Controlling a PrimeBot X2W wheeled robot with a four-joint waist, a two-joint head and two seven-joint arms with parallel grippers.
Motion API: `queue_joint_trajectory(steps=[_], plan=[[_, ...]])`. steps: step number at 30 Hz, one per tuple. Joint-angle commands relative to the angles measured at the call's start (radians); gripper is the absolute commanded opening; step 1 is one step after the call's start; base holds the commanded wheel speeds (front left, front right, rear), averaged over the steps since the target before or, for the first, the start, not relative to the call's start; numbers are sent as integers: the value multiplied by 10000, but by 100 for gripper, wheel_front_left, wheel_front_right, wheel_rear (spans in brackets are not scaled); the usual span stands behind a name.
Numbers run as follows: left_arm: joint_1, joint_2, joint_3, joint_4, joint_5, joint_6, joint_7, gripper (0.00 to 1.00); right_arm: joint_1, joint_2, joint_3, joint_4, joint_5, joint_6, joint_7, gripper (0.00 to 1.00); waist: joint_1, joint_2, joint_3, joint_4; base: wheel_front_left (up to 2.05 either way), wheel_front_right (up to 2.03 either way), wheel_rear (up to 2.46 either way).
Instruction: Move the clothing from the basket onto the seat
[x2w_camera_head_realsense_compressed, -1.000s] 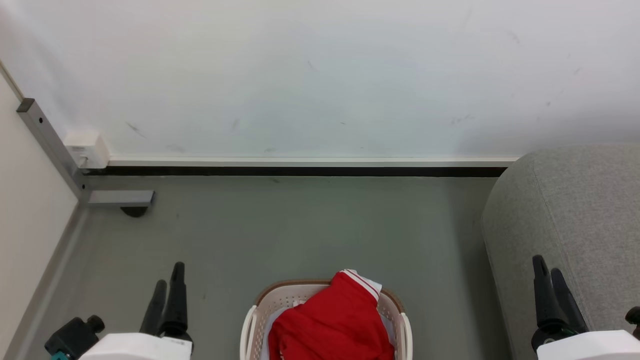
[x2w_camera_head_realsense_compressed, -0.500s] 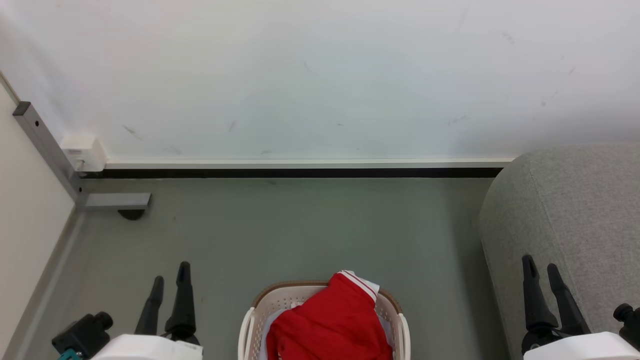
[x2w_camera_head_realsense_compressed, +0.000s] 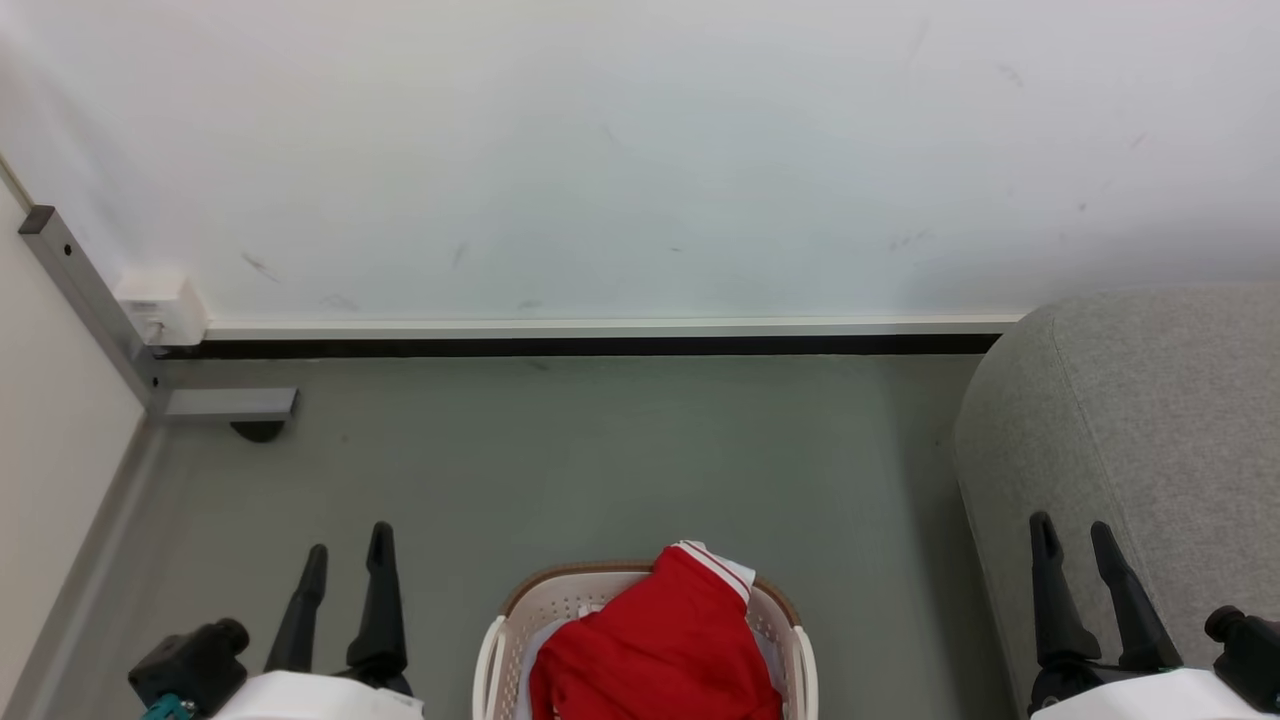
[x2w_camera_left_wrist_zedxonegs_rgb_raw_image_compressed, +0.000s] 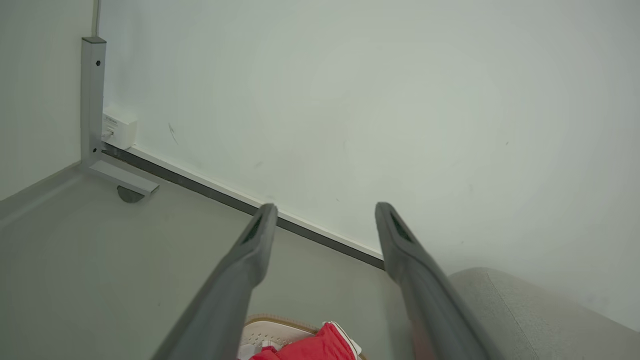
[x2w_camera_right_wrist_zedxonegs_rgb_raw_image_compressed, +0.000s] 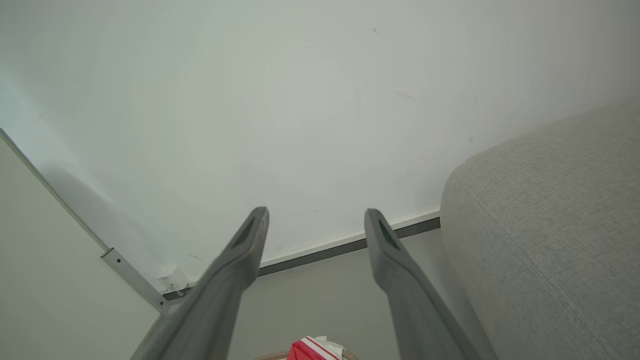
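The red clothing, with white striped trim at its top corner, lies heaped in the cream basket at the bottom middle of the head view. The grey seat fills the right side. My left gripper hangs open to the left of the basket, holding nothing. My right gripper is open in front of the seat's side. In the left wrist view the left gripper points at the wall, with the clothing low between its fingers. The right wrist view has the right gripper open and the seat to its right.
A white wall with a dark baseboard runs across the back. A grey metal post with a foot and a small white box stand in the left corner. Grey floor lies between the basket and the wall.
The head view has shifted slightly. Both grippers have turned, so that each one's two fingers now show spread apart side by side.
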Motion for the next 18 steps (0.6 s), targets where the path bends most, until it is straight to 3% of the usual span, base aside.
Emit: queue_joint_trajectory(steps=[1, 18], plan=[[29, 104, -17, -123, 294, 37, -99, 100, -39, -7, 26, -138, -286, -12, -102, 100, 0, 0, 0, -9, 0, 0, 0], [115, 129, -154, -224, 1972, 206, -505, 100, -41, 13, 308, -218, -1737, -14, -514, 100, 0, 0, -1, -155, 0, 0, 0]])
